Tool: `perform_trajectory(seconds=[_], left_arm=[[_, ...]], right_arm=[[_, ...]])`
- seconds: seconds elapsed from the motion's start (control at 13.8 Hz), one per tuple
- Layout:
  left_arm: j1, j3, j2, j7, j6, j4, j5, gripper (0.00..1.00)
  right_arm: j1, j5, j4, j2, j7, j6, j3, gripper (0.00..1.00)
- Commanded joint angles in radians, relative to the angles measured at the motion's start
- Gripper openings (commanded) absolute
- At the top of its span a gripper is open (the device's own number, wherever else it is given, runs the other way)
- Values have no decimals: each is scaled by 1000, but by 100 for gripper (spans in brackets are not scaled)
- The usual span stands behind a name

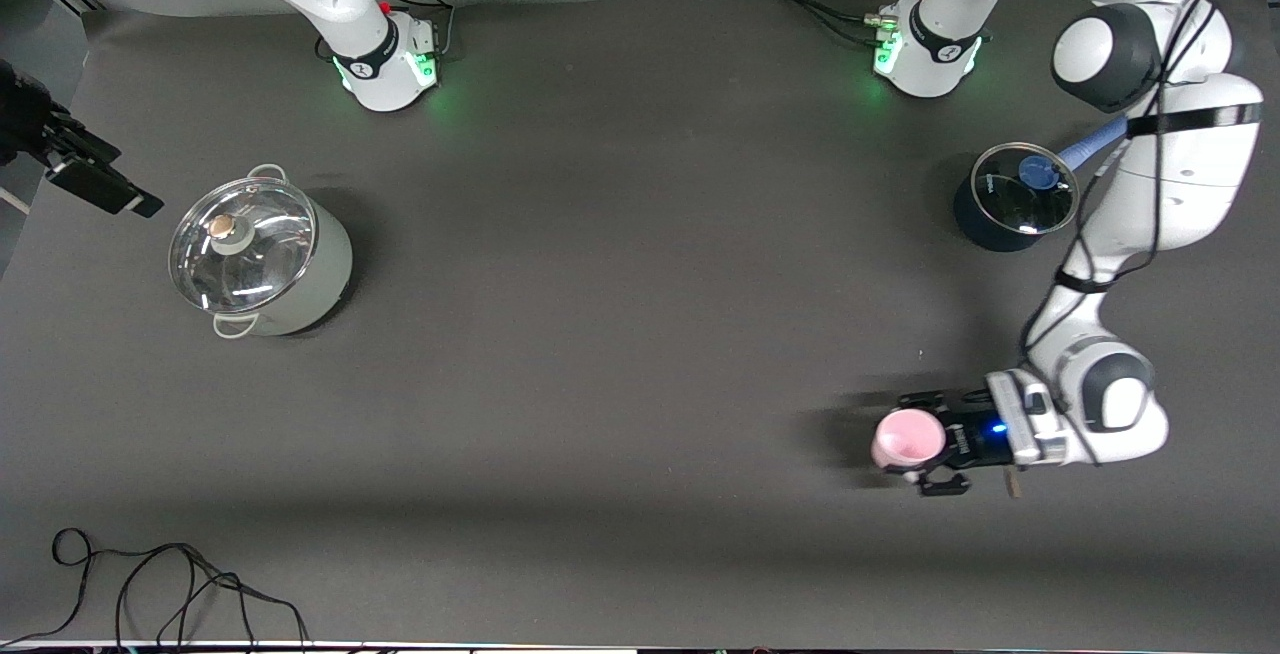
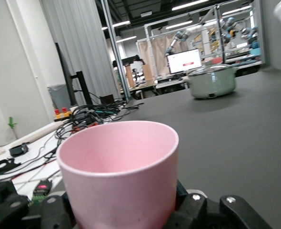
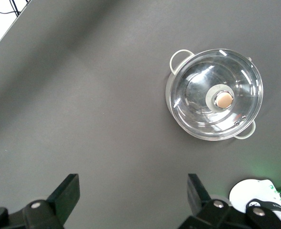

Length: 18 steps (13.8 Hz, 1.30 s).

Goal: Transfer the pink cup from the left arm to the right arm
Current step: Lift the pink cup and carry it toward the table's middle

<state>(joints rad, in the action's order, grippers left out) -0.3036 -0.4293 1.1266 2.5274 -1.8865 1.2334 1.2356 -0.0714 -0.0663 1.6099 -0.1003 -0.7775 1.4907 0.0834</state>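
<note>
Pink cup (image 1: 907, 437) sat upright and mouth-up, clenched in your left claw (image 1: 938, 442) low over the counter (image 1: 620, 354) toward the left arm's end. Your right claw (image 3: 133, 200) waited with its fingers spread wide, high above the counter near the grey-green lidded pot (image 1: 258, 254). You risked a drop if the left let go before the right had closed, since the smooth, tapered, pale-pink wall could slip. It looked empty and unmarked.
</note>
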Motion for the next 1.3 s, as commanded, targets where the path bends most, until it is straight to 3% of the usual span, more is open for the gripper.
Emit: perform_trajectory(seconds=[0.0, 0.29, 0.43, 0.87, 1.23], left_arm=[[17, -147, 1, -31, -202, -12, 18, 0], [125, -343, -7, -149, -610, -44, 25, 0], [200, -394, -10, -195, -774, -87, 25, 0], [501, -393, -10, -452, -1130, -276, 22, 0], [593, -399, -27, -545, -1166, -325, 19, 0]], right_arm=[[-7, -9, 7, -6, 6, 6, 9, 100], [-8, -9, 2, 13, 6, 8, 7, 100], [-8, -9, 2, 14, 4, 13, 7, 100], [-24, -9, 2, 36, 4, 28, 6, 100], [-57, -10, 1, 39, -5, 40, 6, 100]])
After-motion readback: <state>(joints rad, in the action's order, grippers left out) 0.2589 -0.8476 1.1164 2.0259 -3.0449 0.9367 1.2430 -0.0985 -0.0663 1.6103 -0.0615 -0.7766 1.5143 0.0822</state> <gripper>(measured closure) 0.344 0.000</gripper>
